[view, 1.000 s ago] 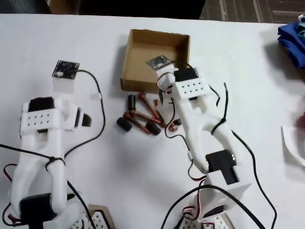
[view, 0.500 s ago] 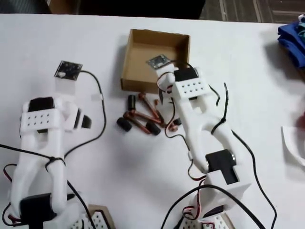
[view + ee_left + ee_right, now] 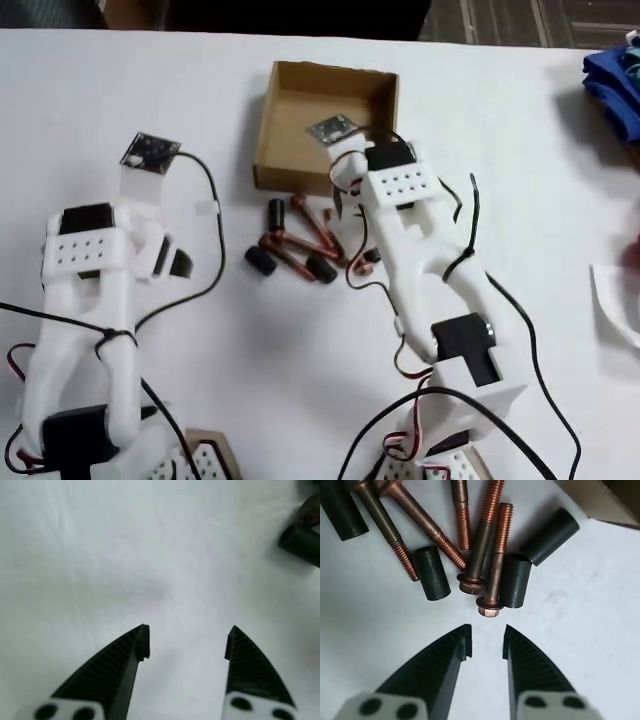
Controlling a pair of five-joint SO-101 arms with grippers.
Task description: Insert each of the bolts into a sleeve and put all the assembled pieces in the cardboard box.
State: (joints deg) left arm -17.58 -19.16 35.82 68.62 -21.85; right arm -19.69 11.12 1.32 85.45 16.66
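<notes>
Several copper bolts (image 3: 485,545) and black sleeves (image 3: 432,572) lie mixed in a loose pile (image 3: 300,242) on the white table, just in front of the open cardboard box (image 3: 290,100). My right gripper (image 3: 485,642) hangs over the near side of the pile, open by a narrow gap, with nothing between its fingers. One bolt head (image 3: 489,605) lies just beyond its tips, beside a sleeve (image 3: 515,580). My left gripper (image 3: 186,640) is wide open over bare table to the left of the pile. One sleeve (image 3: 300,540) shows at the edge of the left wrist view.
A blue cloth (image 3: 615,90) lies at the far right of the table and a white object (image 3: 615,300) at the right edge. Black cables (image 3: 205,250) trail from both arms across the table.
The left arm's wrist has turned slightly toward the pile. The right arm and the pile have not moved.
</notes>
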